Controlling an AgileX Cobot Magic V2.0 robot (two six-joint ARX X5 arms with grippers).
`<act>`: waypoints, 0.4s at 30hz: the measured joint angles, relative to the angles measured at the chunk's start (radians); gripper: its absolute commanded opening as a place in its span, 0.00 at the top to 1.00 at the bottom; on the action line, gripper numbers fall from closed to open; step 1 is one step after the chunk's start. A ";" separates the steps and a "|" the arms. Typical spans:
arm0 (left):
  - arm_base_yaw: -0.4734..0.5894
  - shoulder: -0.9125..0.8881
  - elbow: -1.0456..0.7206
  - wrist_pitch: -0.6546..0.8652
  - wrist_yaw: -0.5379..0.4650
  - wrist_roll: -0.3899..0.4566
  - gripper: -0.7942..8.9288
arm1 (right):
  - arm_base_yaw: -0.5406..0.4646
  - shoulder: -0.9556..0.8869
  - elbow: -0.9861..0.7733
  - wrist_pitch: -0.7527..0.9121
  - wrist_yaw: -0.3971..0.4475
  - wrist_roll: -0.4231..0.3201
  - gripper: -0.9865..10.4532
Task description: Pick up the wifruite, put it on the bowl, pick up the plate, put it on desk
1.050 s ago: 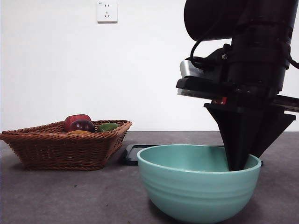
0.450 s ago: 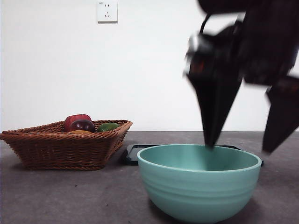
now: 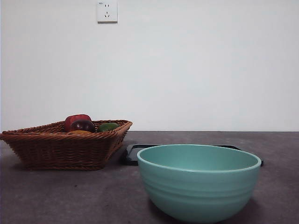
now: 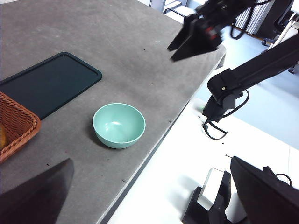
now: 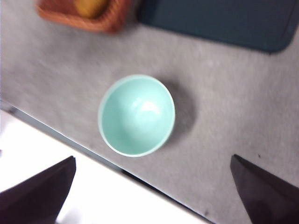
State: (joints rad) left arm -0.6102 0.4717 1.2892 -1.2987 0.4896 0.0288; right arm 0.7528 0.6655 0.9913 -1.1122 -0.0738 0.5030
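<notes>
Teal bowl [image 3: 199, 182] sits empty on the desk [image 5: 224, 88]; the orange-brown wifruite [image 5: 91, 6] lies in the wicker basket [image 3: 63, 143] beside it. Both grippers hover high above the bowl, jaws spread wide, holding nothing. Small and firm-looking, the wifruite likely suits a gentle grip across its middle.

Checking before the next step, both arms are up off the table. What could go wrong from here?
1. The bowl looks empty, and the left gripper and right gripper are open and hold nothing. The wifruite lies in the basket, so the placing could be wrongly counted as done.
2. The bowl stands near the desk edge; a nudge might push it off.
3. The wifruite is crowded by other fruit; a grasp may take the wrong one.
</notes>
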 measured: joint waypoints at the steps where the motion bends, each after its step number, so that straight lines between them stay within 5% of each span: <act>1: 0.000 0.000 0.000 0.000 0.000 0.000 0.34 | 0.000 -0.043 0.000 0.000 0.002 0.000 0.42; 12: 0.000 0.000 0.000 0.016 0.000 0.000 0.34 | 0.000 -0.323 0.002 -0.055 0.018 -0.005 0.42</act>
State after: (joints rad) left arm -0.6102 0.4717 1.2892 -1.2823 0.4896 0.0288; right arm 0.7528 0.3420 0.9936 -1.1667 -0.0555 0.4980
